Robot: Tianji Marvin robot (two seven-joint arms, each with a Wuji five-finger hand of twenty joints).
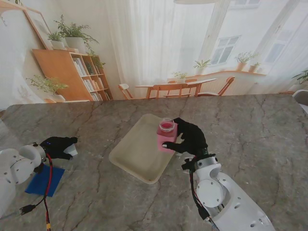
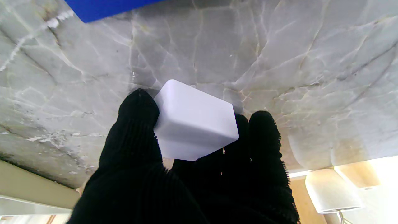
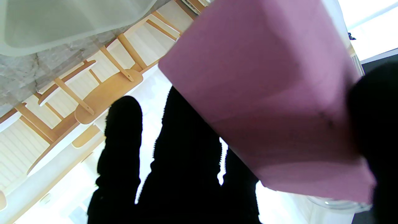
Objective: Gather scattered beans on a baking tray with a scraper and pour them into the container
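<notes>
The right hand [image 1: 191, 138] is clamped on a pink jar [image 1: 166, 136], held over the right edge of the cream tray [image 1: 137, 150]. Only the stand's view shows its open mouth; its contents cannot be made out. The left hand [image 1: 57, 146] is closing on a white scraper on the bench [image 1: 250, 125], beside a blue cloth [image 1: 44, 181].

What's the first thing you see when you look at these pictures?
The pink jar, because the black-gloved right hand holds it up over the right edge of the cream baking tray in the middle of the marble table. Far to the left, the left hand is closing on a small white scraper beside a blue mat.
</notes>
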